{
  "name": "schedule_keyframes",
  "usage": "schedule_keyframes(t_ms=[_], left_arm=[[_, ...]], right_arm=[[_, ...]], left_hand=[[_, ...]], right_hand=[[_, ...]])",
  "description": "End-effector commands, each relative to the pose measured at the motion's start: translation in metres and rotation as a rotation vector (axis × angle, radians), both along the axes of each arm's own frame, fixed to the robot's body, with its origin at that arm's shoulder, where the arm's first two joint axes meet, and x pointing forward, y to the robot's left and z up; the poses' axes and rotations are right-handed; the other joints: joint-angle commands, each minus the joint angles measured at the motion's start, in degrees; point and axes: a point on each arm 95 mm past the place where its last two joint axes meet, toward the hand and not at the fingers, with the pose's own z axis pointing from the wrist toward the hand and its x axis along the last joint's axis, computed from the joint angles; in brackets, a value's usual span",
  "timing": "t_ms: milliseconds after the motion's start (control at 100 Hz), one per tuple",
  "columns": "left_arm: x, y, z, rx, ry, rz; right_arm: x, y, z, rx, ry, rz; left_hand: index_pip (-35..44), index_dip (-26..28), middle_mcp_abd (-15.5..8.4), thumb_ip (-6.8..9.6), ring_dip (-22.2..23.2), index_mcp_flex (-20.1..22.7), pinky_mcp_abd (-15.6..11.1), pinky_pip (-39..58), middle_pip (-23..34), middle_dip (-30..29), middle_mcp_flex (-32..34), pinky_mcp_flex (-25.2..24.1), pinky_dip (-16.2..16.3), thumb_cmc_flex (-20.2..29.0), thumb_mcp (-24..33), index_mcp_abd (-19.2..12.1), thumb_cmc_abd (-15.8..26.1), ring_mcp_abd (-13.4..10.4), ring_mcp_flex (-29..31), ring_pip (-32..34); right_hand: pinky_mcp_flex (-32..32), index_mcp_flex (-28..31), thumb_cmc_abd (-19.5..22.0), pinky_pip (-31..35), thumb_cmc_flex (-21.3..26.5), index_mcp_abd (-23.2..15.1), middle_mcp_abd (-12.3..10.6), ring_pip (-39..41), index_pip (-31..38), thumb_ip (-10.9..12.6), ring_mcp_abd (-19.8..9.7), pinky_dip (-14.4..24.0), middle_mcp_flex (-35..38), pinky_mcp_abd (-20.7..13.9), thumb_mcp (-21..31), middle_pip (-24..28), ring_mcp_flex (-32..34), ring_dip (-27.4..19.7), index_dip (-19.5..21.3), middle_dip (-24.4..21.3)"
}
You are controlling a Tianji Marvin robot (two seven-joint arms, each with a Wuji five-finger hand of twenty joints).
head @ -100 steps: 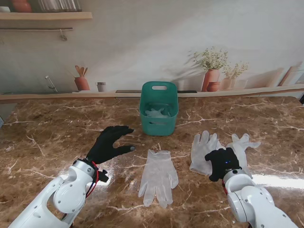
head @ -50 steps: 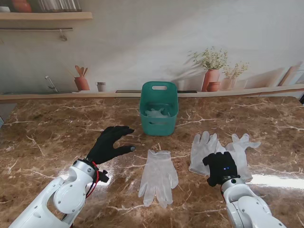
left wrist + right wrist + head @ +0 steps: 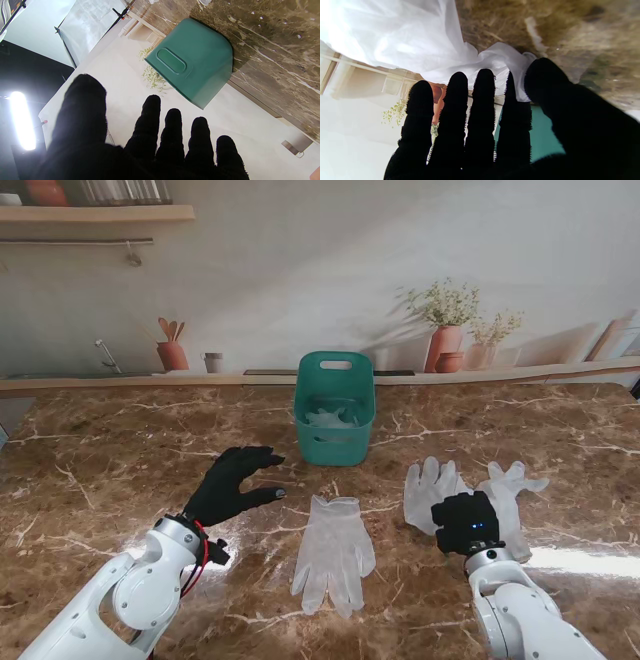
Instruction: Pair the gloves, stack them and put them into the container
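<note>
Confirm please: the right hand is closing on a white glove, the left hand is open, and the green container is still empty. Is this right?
Not quite. The green container is not empty: the stand view shows whitish material, seemingly gloves, inside. The rest holds: the right hand is closing on a white glove, and the left hand is open.

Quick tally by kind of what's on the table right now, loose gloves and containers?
Loose white gloves: 3, middle, right pair
Green container: 1, with white gloves already inside, number unclear
Total: 4

Bright, tabletop glare, blurred right-wrist view
</note>
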Motion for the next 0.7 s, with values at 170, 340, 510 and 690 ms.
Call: schedule_keyframes(t_ms=[170, 340, 510, 690], left_arm=[[-0.002, -0.002, 0.006, -0.002, 0.0, -0.023], [-0.001, -0.002, 0.019, -0.02, -0.019, -0.065], [0.0, -0.005, 0.032, -0.037, -0.014, -0.105], [-0.005, -0.01, 0.045, -0.041, -0.024, -0.143]], right_arm=[[-0.005, 0.01, 0.029, 0.186, -0.026, 0.0], [-0.005, 0.017, 0.065, 0.273, -0.078, 0.053], [-0.006, 0.025, 0.093, 0.363, -0.112, 0.104], [-0.007, 0.032, 0.113, 0.482, -0.097, 0.17]], left_hand=[[0.89, 1.11, -0.07, 1.39, -0.56, 0.58, -0.8, -1.5, -0.92, -0.71, 0.11, -0.23, 1.37, 1.89, -2.21, -0.65, 2.07, -2.45, -1.47, -1.44], [1.43, 1.49, -0.15, 1.4, -0.37, 1.64, -0.11, 0.18, -0.5, -0.52, 1.52, 0.11, 2.34, 3.4, -1.96, -1.01, 1.02, -2.44, -0.07, -1.0], [1.61, 1.53, -0.18, 1.35, -0.29, 1.69, 0.07, 1.19, -0.33, -0.38, 1.79, 0.06, 2.67, 4.19, -1.86, -0.97, 0.53, -2.32, 0.29, -0.91], [1.27, 1.13, 0.02, 1.36, -0.21, 1.3, 0.31, 1.86, -0.17, -0.25, 2.08, -0.15, 2.71, 5.01, -1.88, -0.34, -1.47, -2.03, 0.56, -0.81]], right_hand=[[-0.92, 3.13, 5.01, 2.17, 0.93, 0.5, -0.37, 0.91, 0.96, -1.02, -0.54, -0.61, 0.6, -0.65, -0.15, 0.58, 0.25, 0.48, 11.3, 4.93], [-1.13, 3.51, 4.65, 2.13, 1.2, 1.06, 0.0, 0.9, 1.44, -0.88, -0.2, -0.57, 1.01, -0.37, 0.24, 0.82, 0.28, 0.49, 12.79, 5.55], [-1.36, 4.14, 4.21, 1.63, 1.45, 2.37, 0.41, 0.69, 1.58, -0.62, 0.34, -0.75, 1.93, 0.14, 0.79, 1.11, 0.64, 0.4, 13.66, 7.01], [-2.91, 4.28, 4.03, -0.65, 1.58, 3.08, 0.76, -0.99, 1.57, -0.57, 0.88, -1.56, 2.66, 0.73, 0.95, 0.39, -0.48, -0.22, 13.88, 7.97]])
